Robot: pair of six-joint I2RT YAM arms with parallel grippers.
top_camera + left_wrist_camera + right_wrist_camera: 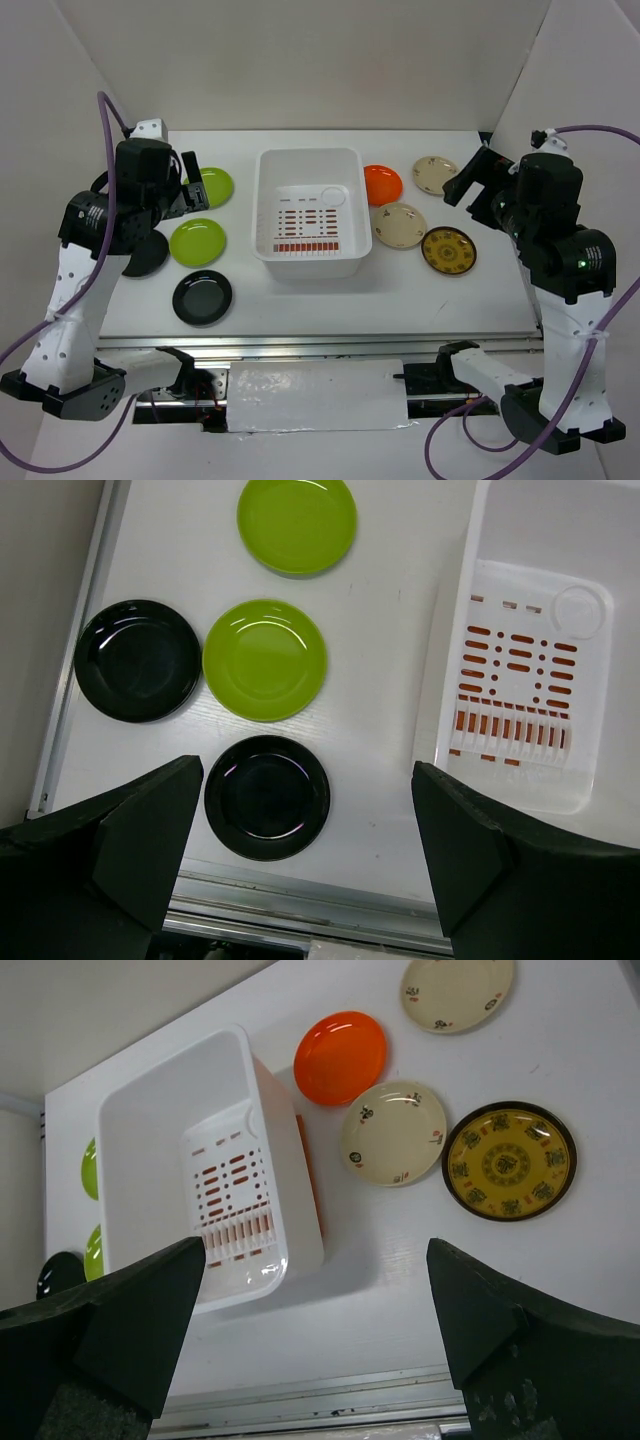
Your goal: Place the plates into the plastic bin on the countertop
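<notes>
The empty white plastic bin (pixel 308 262) stands mid-countertop (pixel 300 300). Left of it lie two lime green plates (pixel 213 187) (pixel 197 241) and two black plates (pixel 202 297) (pixel 148 252), the second partly under my left arm. Right of it lie an orange plate (pixel 382 184), two cream plates (pixel 435 175) (pixel 399 225) and a patterned plate (pixel 448 250). My left gripper (pixel 183 187) is open and empty, high above the green and black plates (pixel 265 660) (pixel 267 796). My right gripper (pixel 468 180) is open and empty, high above the right-hand plates (pixel 393 1133).
A metal rail (pixel 320 345) runs along the countertop's front edge. White walls close in the back and sides. The bin's side wall (pixel 290 1190) nearly touches the orange plate (pixel 340 1057).
</notes>
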